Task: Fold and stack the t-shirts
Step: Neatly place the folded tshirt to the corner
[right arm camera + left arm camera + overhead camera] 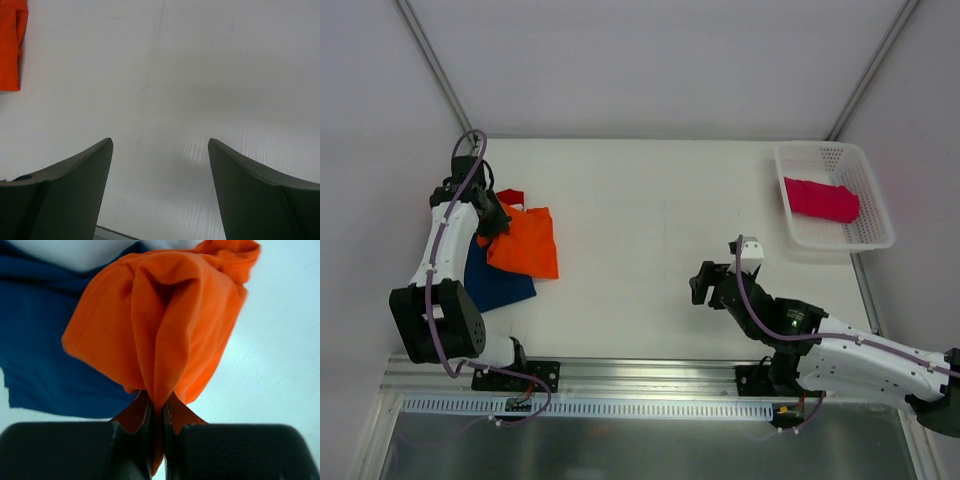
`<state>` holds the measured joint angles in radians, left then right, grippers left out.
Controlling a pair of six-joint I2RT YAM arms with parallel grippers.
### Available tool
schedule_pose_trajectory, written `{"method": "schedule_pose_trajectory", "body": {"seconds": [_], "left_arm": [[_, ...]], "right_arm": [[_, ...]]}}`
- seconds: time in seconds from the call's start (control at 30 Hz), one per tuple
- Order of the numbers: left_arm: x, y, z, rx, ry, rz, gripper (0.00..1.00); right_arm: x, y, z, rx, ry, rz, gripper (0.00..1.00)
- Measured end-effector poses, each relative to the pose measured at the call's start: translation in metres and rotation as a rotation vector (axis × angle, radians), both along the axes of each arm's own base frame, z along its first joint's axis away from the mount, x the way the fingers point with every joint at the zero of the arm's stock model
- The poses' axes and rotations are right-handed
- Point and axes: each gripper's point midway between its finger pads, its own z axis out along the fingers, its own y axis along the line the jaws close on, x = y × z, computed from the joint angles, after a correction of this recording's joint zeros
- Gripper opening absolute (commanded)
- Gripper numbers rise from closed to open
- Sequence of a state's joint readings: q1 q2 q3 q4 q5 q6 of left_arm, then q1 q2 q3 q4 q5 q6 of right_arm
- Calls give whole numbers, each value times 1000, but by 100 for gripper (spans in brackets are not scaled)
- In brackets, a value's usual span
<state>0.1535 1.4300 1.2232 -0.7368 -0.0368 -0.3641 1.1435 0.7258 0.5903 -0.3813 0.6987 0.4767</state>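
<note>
A bright orange t-shirt hangs bunched from my left gripper at the table's left side. In the left wrist view the fingers are shut on a pinched fold of the orange t-shirt, with my left gripper gripping its lower edge. Under it lies a folded navy blue t-shirt, also visible in the wrist view. A bit of red cloth shows behind the orange one. A magenta pink t-shirt lies in the basket. My right gripper stands open over bare table, holding nothing.
A white plastic mesh basket stands at the back right corner. The white tabletop stretches between the two arms. A metal rail runs along the near edge, and frame posts rise at the back corners.
</note>
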Motion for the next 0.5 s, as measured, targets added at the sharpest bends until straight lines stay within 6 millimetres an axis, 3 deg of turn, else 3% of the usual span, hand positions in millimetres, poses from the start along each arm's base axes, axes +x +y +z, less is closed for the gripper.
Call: {"method": "schedule_pose_trajectory", "body": {"seconds": [0.1, 0.23, 0.5], "left_arm": [[-21, 15, -5, 5, 34, 34, 0], [-39, 36, 3, 19, 26, 93, 0], [-51, 71, 1, 28, 57, 216, 0]], "right_arm": [[0, 4, -2, -8, 5, 16, 81], [-1, 10, 1, 17, 5, 36, 80], [-6, 11, 12, 74, -10, 60, 80]]}}
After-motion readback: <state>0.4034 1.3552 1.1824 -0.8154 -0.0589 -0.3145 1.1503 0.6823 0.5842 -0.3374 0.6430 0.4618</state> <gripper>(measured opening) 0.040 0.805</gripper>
